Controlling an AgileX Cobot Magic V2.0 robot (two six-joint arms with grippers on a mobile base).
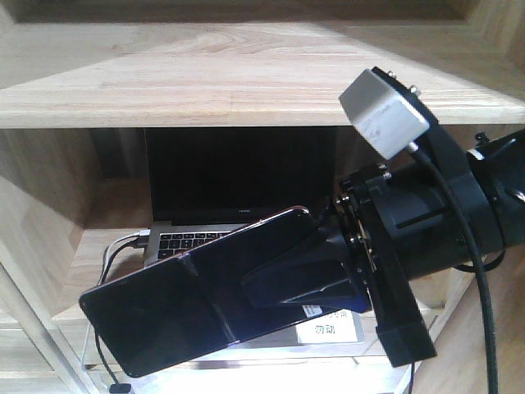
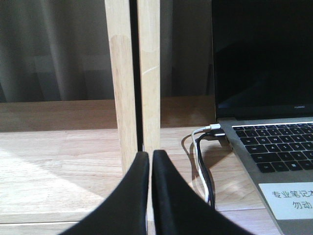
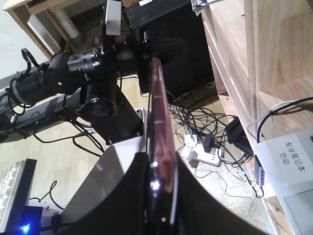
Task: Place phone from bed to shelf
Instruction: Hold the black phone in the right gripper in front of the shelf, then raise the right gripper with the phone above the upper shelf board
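The phone (image 1: 189, 295) is a slim black glossy slab with a crease across its middle. It hangs tilted in front of the lower compartment of the pale wooden shelf (image 1: 205, 82). My right gripper (image 1: 283, 287) is shut on its right end. In the right wrist view the phone (image 3: 159, 127) shows edge-on with a pinkish rim between the fingers of the right gripper (image 3: 159, 169). My left gripper (image 2: 150, 155) is shut with nothing between its fingers. It points at two wooden uprights above a shelf board (image 2: 58, 166). The bed is out of view.
An open grey laptop (image 1: 238, 172) stands in the lower compartment behind the phone, with a white label card (image 1: 328, 328) and cables (image 2: 203, 161) beside it. The thick upper board is bare. A power strip (image 3: 205, 156) and tangled cables lie on the floor.
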